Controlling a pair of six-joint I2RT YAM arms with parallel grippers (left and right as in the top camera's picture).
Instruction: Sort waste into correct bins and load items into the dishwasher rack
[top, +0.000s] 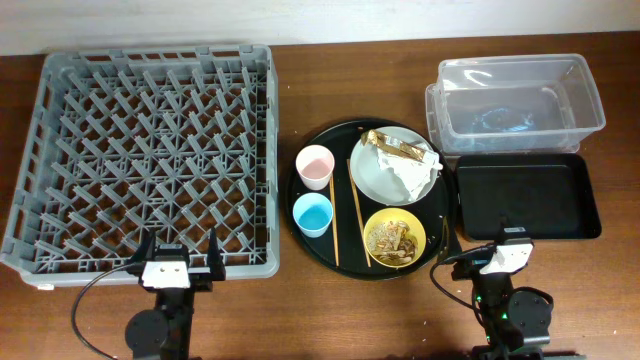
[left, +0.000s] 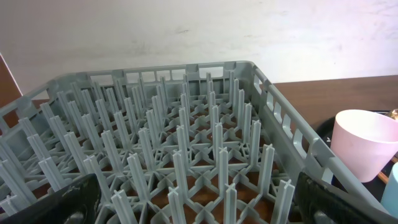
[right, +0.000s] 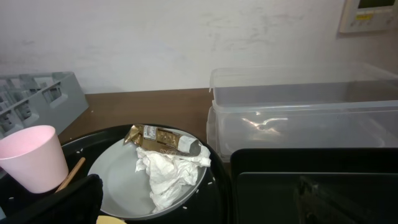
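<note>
The grey dishwasher rack (top: 150, 150) fills the left of the table and holds nothing; it also fills the left wrist view (left: 180, 143). A round black tray (top: 318, 222) holds a pink cup (top: 314, 166), a blue cup (top: 313, 213), two chopsticks (top: 357, 212), a yellow bowl (top: 394, 238) with brown food scraps, and a grey-green plate (top: 375, 178) bearing a white napkin (top: 412, 176) and a gold wrapper (top: 393, 147). The clear tub (top: 520, 103) and black rectangular tray (top: 527, 197) sit at the right. My left gripper (top: 181, 258) and right gripper (top: 487, 258) are open and empty near the front edge.
The right wrist view shows the plate (right: 121, 180), napkin (right: 168, 174), wrapper (right: 163, 139), pink cup (right: 34, 157), clear tub (right: 298, 106) and black rectangular tray (right: 311, 180). The pink cup (left: 367, 146) shows at the right of the left wrist view. A pale wall runs behind the table.
</note>
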